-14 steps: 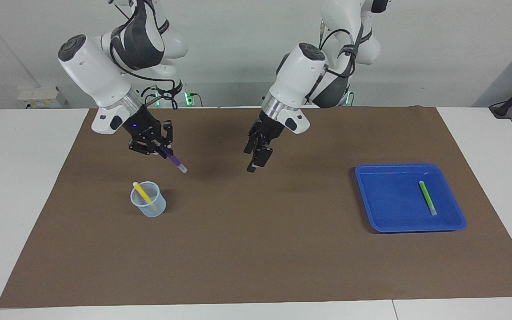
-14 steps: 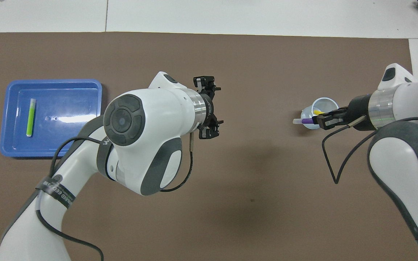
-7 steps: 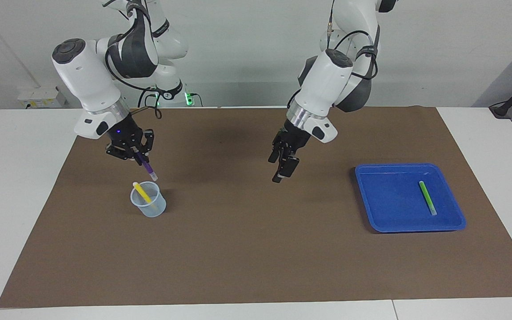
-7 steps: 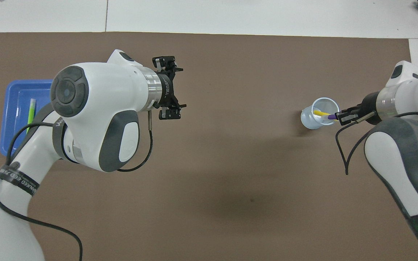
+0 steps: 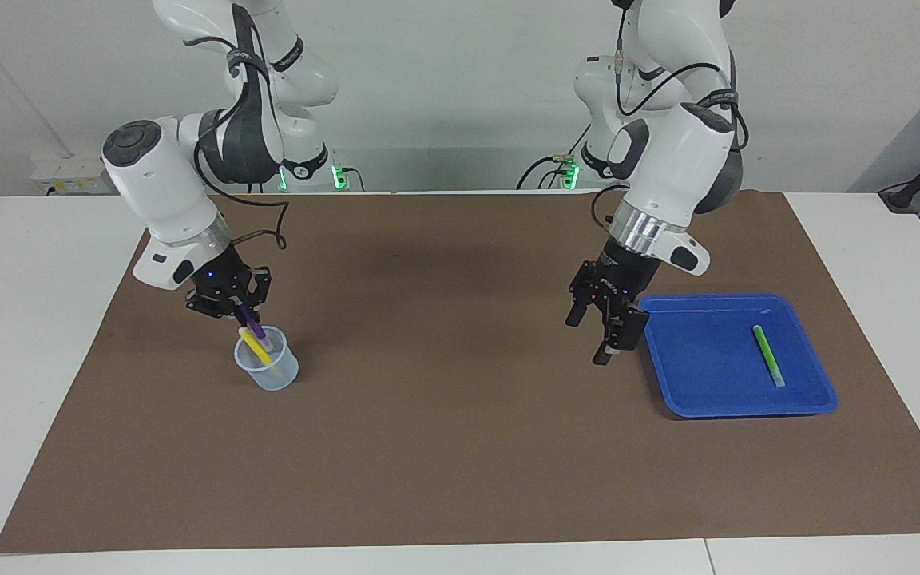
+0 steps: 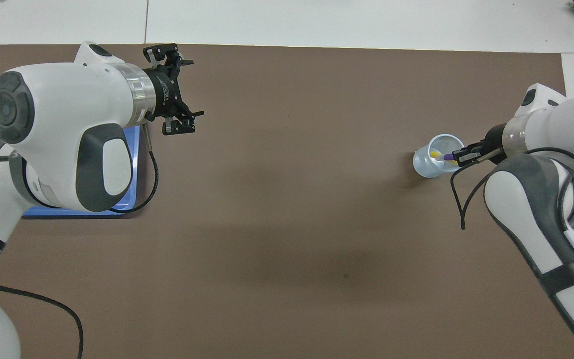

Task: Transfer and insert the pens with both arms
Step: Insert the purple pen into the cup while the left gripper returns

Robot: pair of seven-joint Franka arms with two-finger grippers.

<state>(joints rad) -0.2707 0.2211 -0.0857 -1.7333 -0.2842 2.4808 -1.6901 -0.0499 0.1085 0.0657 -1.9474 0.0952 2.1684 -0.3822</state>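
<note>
My right gripper (image 5: 243, 310) (image 6: 460, 156) is shut on the purple pen (image 5: 255, 329) (image 6: 449, 157). The pen slants down, its lower end in the mouth of the clear cup (image 5: 270, 374) (image 6: 424, 168). A yellow pen (image 5: 250, 345) (image 6: 435, 154) leans inside that cup. The green pen (image 5: 768, 356) lies in the blue tray (image 5: 691, 383) at the left arm's end of the table. My left gripper (image 5: 594, 339) (image 6: 187, 89) hangs open and holds nothing, just beside the tray's edge that faces the cup. In the overhead view the left arm covers the green pen and most of the tray (image 6: 135, 164).
A brown mat (image 5: 444, 447) covers most of the white table (image 5: 21, 335). Cup and tray both stand on it, with a wide stretch of bare mat between them.
My right gripper has come down and lowered the purple pen's end into the cup. The left arm has swung away from the table's middle to the tray's edge, its gripper open.
</note>
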